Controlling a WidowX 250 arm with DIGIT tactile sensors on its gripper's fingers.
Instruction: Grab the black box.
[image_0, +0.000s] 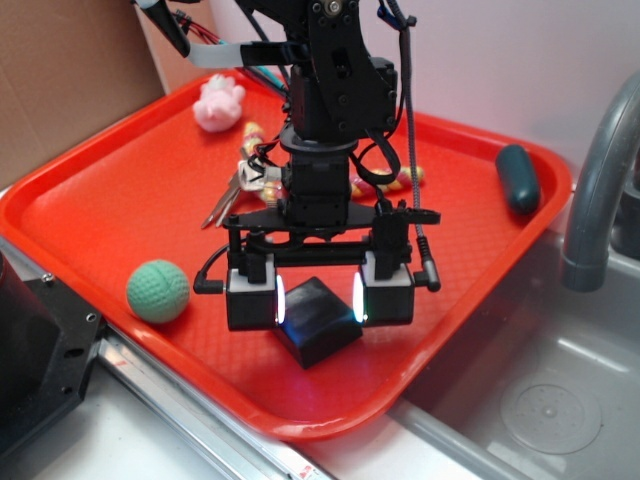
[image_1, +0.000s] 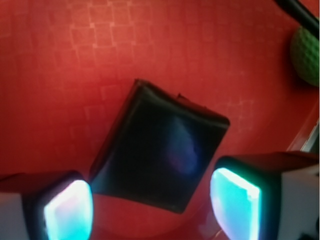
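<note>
The black box (image_0: 318, 325) lies flat on the red tray (image_0: 100, 200) near its front edge, turned at an angle. My gripper (image_0: 318, 300) is open and lowered around it, with one glowing pad on each side. In the wrist view the box (image_1: 160, 155) fills the middle, with its near edge between the left pad (image_1: 67, 210) and the right pad (image_1: 235, 205). The gripper (image_1: 150, 210) holds nothing. The left pad is very near one corner of the box. I cannot tell whether they touch.
A green ball (image_0: 157, 291) sits on the tray left of the gripper and shows in the wrist view (image_1: 306, 55). A dark teal capsule (image_0: 518, 178) lies at the tray's back right, a pink toy (image_0: 218, 102) at the back, keys (image_0: 235, 190) behind the arm. A sink (image_0: 540, 400) and faucet (image_0: 600, 180) are to the right.
</note>
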